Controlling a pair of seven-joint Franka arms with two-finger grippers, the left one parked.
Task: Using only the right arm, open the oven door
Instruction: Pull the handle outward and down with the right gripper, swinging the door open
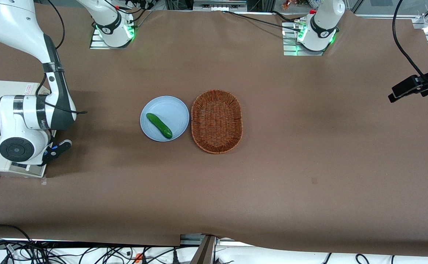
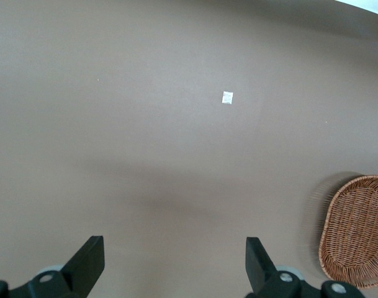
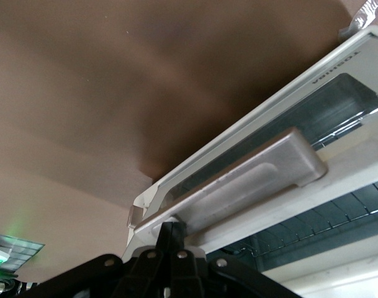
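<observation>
The cream-white toaster oven (image 1: 4, 90) stands at the working arm's end of the table, largely covered by the right arm (image 1: 23, 117). In the front view the black gripper (image 1: 58, 148) with its blue light hangs at the oven's side nearest the plate. In the right wrist view the oven door (image 3: 337, 105) is tilted away from the oven body, and a wire rack (image 3: 313, 230) shows in the gap. The gripper (image 3: 176, 227) is shut, its fingertips pressed together against one end of the silver bar handle (image 3: 251, 180), with nothing between them.
A light blue plate (image 1: 162, 101) holding a green cucumber (image 1: 159, 125) sits mid-table. A brown wicker basket (image 1: 216, 121), also the basket (image 2: 356, 239) in the left wrist view, lies beside it toward the parked arm's end. Brown cloth covers the table.
</observation>
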